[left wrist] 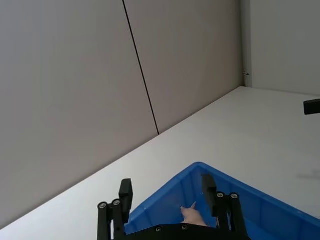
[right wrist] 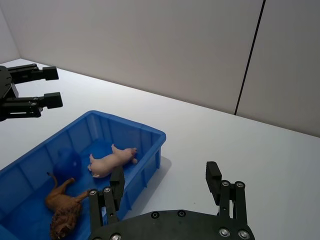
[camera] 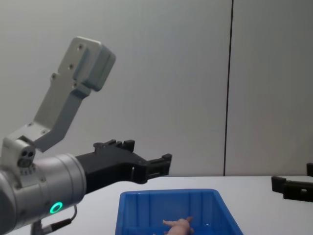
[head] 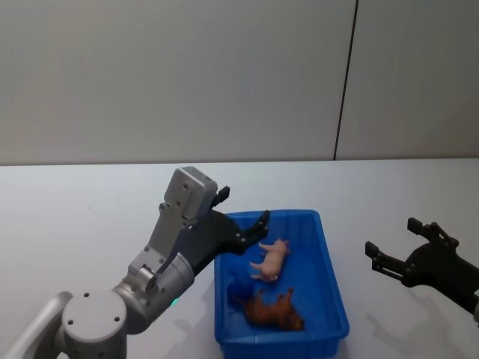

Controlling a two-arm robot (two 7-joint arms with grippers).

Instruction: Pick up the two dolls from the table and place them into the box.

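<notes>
Left arm (camera: pixel 44 181) – silver-grey housings, green ring light; black end effectors, visible screws.

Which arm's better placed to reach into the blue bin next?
Left. The left gripper, jaws open, hangs at the bin rim near the pink figure; the right gripper is off beside the bin.

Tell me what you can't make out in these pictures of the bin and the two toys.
- Chest view: the box is cut off by the bottom edge; just part of the pink doll shows above it.
- Left wrist view: the left gripper body covers most of the pink doll.
- Head view: the left gripper overlaps the box's far left rim.
- Right wrist view: the right gripper overlaps the box's near corner by the brown doll.
</notes>
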